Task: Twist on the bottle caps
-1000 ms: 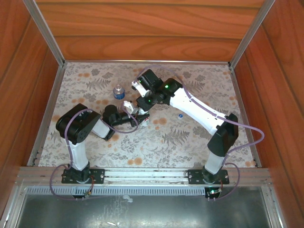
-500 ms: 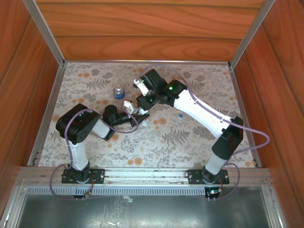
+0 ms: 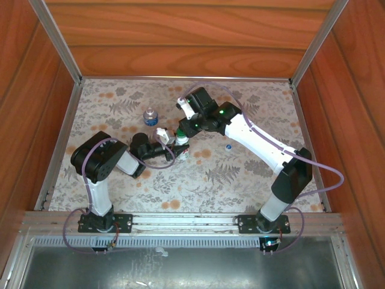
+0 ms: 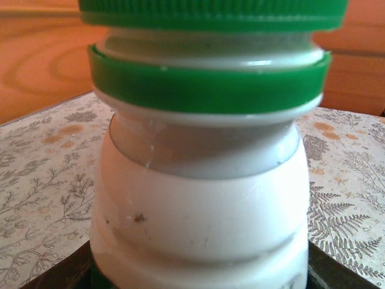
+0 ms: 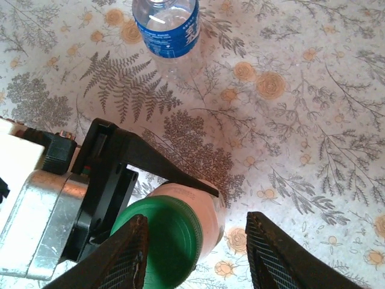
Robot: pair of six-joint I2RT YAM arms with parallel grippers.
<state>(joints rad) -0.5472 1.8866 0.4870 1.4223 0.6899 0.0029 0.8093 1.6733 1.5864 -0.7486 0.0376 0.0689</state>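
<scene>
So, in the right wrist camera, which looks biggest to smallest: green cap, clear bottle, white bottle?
1. green cap, largest, though nearest the camera, so unsure.
2. clear bottle, cut off by the top edge.
3. white bottle, just a crescent showing past the cap.

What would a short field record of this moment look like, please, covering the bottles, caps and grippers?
white bottle: upright, clamped by left gripper
green cap: sitting on white bottle's neck
right gripper: open, fingers either side of green cap
clear bottle: standing alone on table
blue cap: loose on table, apart from clear bottle
</scene>
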